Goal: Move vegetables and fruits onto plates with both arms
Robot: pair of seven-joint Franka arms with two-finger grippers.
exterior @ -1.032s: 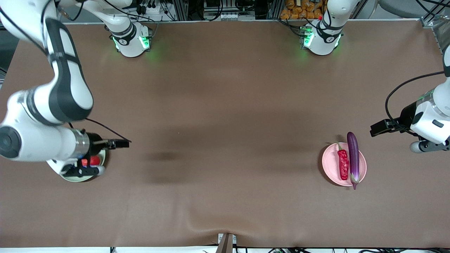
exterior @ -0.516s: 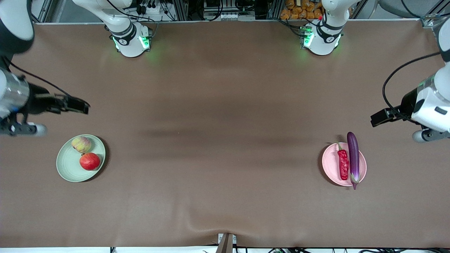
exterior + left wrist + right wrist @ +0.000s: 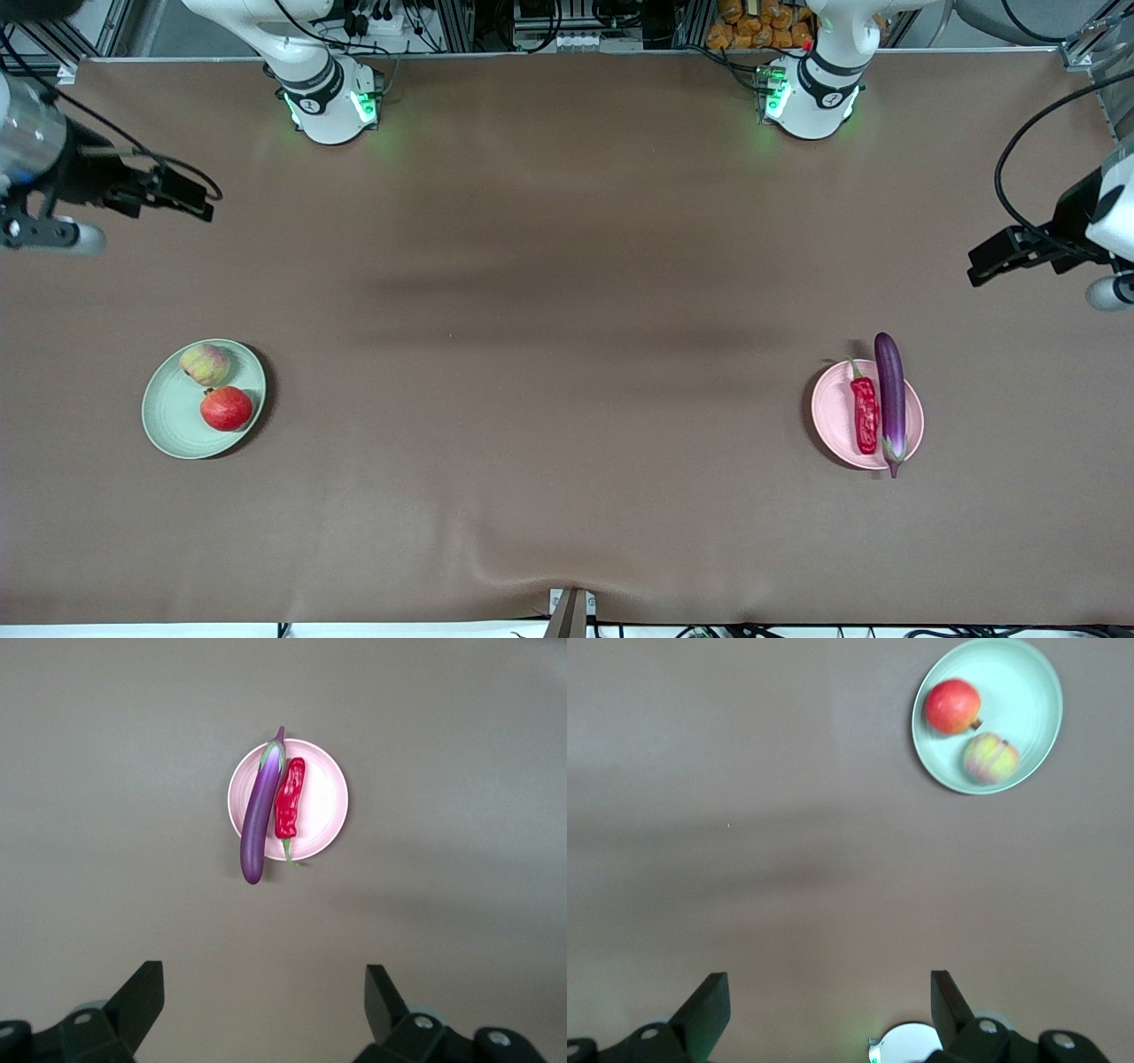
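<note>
The pale green plate (image 3: 168,416) lies toward the right arm's end of the table and holds the red apple (image 3: 226,408) and the yellow-pink peach (image 3: 205,364). The pale pink plate (image 3: 833,416) lies toward the left arm's end and holds the red chili (image 3: 864,414) and the purple eggplant (image 3: 890,399), whose ends overhang the rim. My right gripper (image 3: 197,202) is open and empty, high over bare table. My left gripper (image 3: 985,261) is open and empty, high over bare table. The left wrist view shows its open gripper (image 3: 263,1010), the eggplant (image 3: 261,811), the chili (image 3: 289,797) and the pink plate (image 3: 323,802). The right wrist view shows its open gripper (image 3: 830,1010), the apple (image 3: 952,706), the peach (image 3: 990,758) and the green plate (image 3: 1028,691).
The brown table cover (image 3: 567,354) spreads wide and bare between the two plates. The two arm bases (image 3: 328,102) (image 3: 806,97) stand at the table's edge farthest from the front camera. A small clamp (image 3: 571,611) sits at the nearest edge.
My right gripper has risen from over the green plate and drawn back toward the bases. My left gripper has also drawn back from the pink plate.
</note>
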